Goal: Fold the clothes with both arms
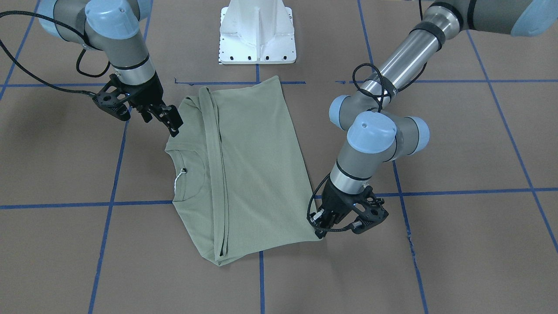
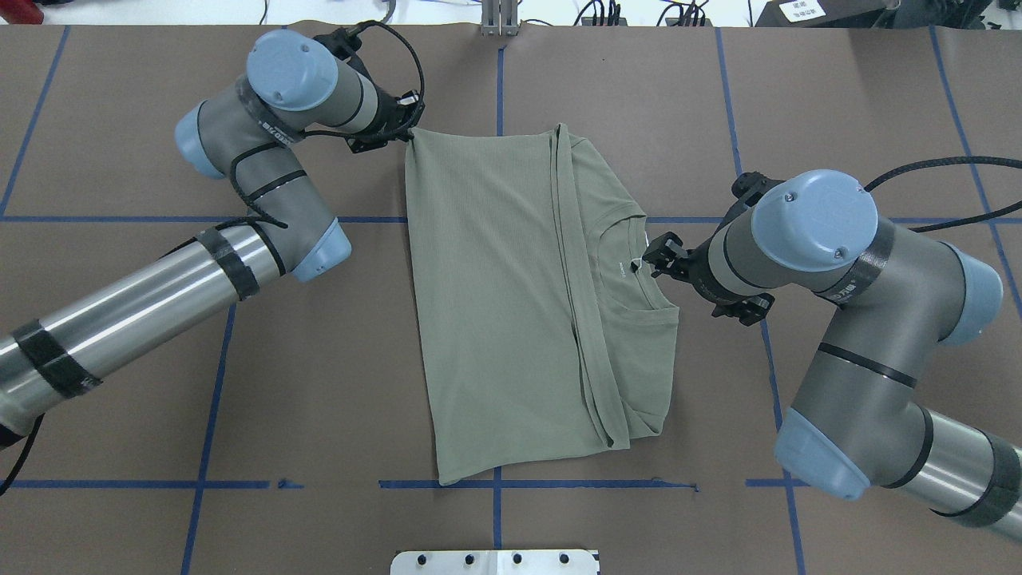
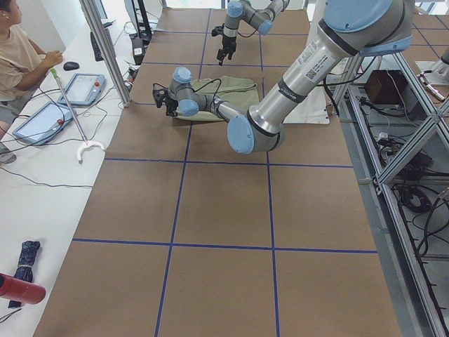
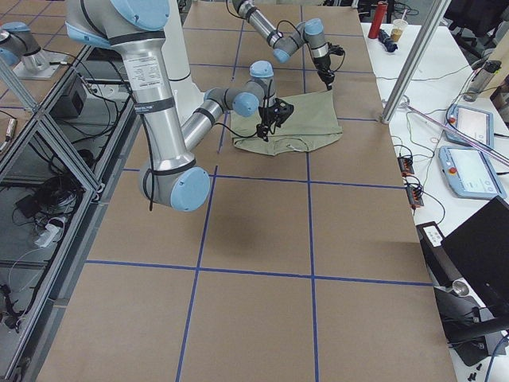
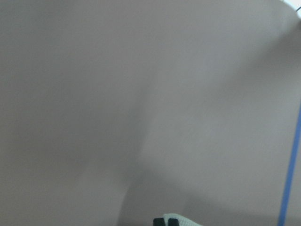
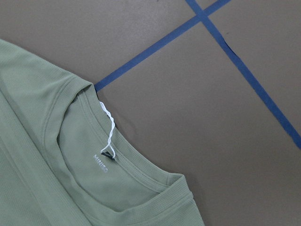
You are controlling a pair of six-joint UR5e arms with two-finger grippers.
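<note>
The pale sage-green shirt (image 1: 257, 165) lies flat on the brown table, sleeves folded in, its collar and white neck tag (image 6: 109, 127) toward the robot's right. It also shows in the overhead view (image 2: 495, 303). My left gripper (image 2: 406, 134) is shut on the shirt's far hem corner, low at the table (image 1: 320, 229). In the left wrist view the shut fingertips (image 5: 166, 221) pinch pale fabric. My right gripper (image 1: 168, 122) hovers open and empty just above the shoulder beside the collar (image 2: 648, 259).
The white pedestal base (image 1: 257, 35) stands at the robot's side of the shirt. Blue tape lines (image 2: 200, 484) grid the brown table. An operator (image 3: 17, 56) sits at a side table with tablets (image 3: 38, 121) beyond the far edge.
</note>
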